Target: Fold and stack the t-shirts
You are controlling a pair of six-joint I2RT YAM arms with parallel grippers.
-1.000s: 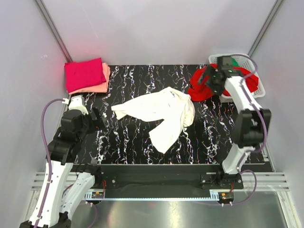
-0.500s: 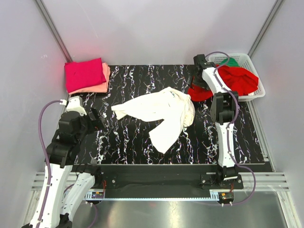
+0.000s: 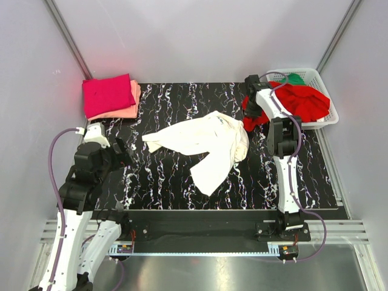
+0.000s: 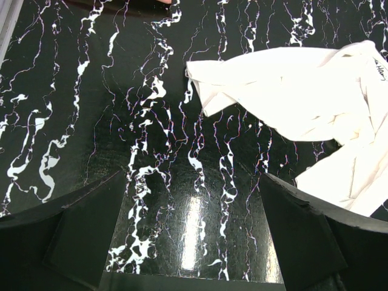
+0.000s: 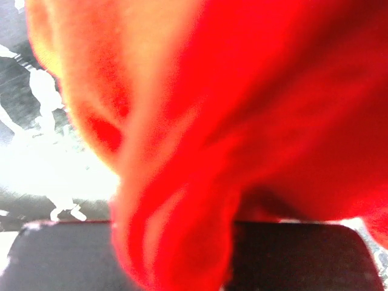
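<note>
Right tool [image 3: 250, 108]: at the far right corner of the counter [image 3: 170, 182], down against the red t-shirt [image 3: 303, 100]. In the right wrist view the red t-shirt fills nearly everything, blurred and hard against the lens. Only a dark strip of the tool shows along the bottom, but it is clenched.

Red t-shirt: most of it is heaped in the white basket [image 3: 330, 118] at the far right corner. One part spills over the basket's left rim onto the counter, beside the tool.

Green t-shirt [image 3: 296, 78]: a small patch shows at the basket's far side, behind the red one.

Left tool [image 4: 193, 176]: released, fingers wide apart, high over bare counter near the left edge. Nothing between them.

White t-shirt [image 3: 200, 142]: crumpled and unfolded around the middle of the counter, one end reaching toward the left edge, another toward the near edge. Apart from both tools.

Magenta t-shirt [image 3: 109, 94]: folded, at the far left corner, lying on the folded salmon-pink t-shirt [image 3: 133, 103], whose edge shows along the right and near sides.
</note>
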